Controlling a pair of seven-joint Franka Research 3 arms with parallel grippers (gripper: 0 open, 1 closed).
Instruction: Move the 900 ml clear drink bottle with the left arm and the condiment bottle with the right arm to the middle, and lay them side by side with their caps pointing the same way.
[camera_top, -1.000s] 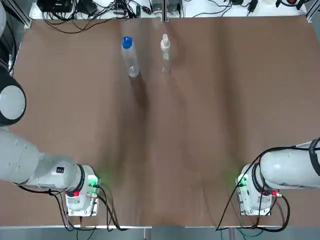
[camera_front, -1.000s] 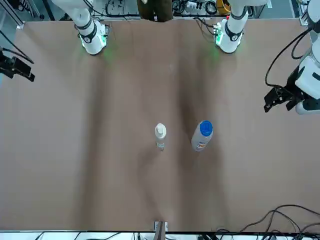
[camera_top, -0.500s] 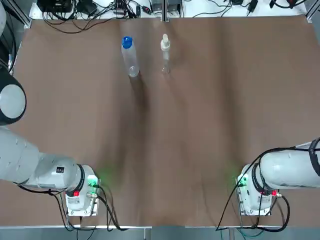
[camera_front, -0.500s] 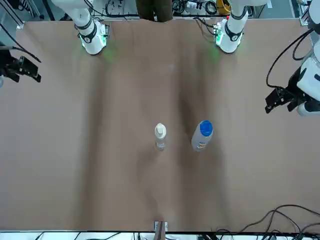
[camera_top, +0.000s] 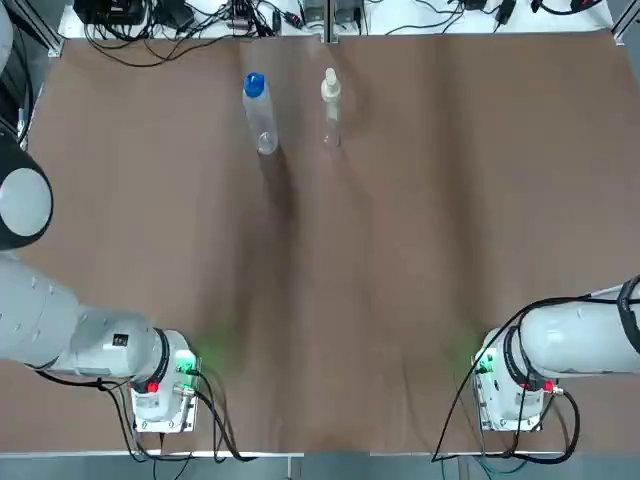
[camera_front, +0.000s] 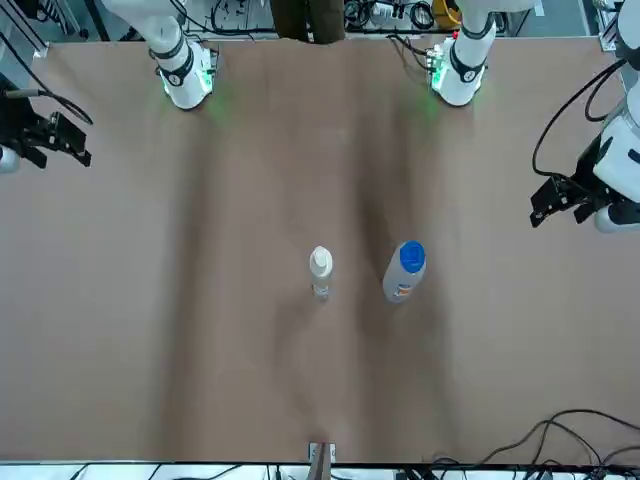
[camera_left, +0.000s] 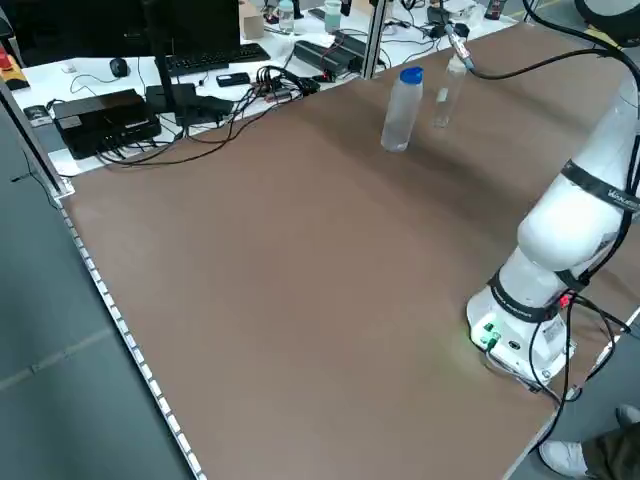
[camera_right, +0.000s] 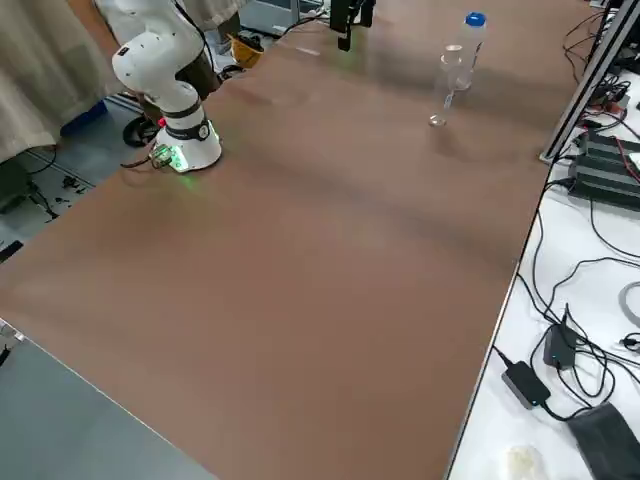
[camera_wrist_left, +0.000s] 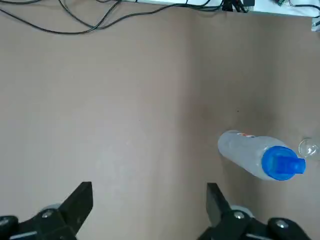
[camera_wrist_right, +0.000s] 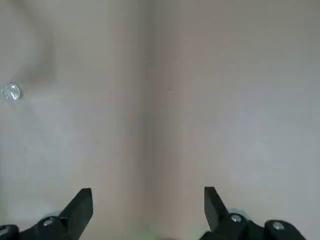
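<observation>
The clear drink bottle (camera_top: 259, 112) with a blue cap stands upright near the table's far edge, left of centre. The slim condiment bottle (camera_top: 330, 108) with a whitish cap stands upright just to its right. In the front view my left gripper (camera_front: 542, 200) hovers over the table's left side, well away from both bottles. My right gripper (camera_front: 72, 150) hangs over the right side, equally far off. The left wrist view has open, empty fingers (camera_wrist_left: 80, 200) with the drink bottle (camera_wrist_left: 257, 159) ahead and off to one side. The right wrist view also shows open, empty fingers (camera_wrist_right: 79, 205).
Both arm bases (camera_top: 160, 385) (camera_top: 515, 385) sit at the near edge of the brown table (camera_top: 400, 260). Cables and a metal post (camera_top: 327, 20) lie beyond the far edge, close behind the bottles. A keyboard and electronics (camera_left: 110, 110) rest off the table's far left.
In the front view my right gripper has drifted a little inward over the table. The left gripper has barely shifted. Both bottles stay where they were.
</observation>
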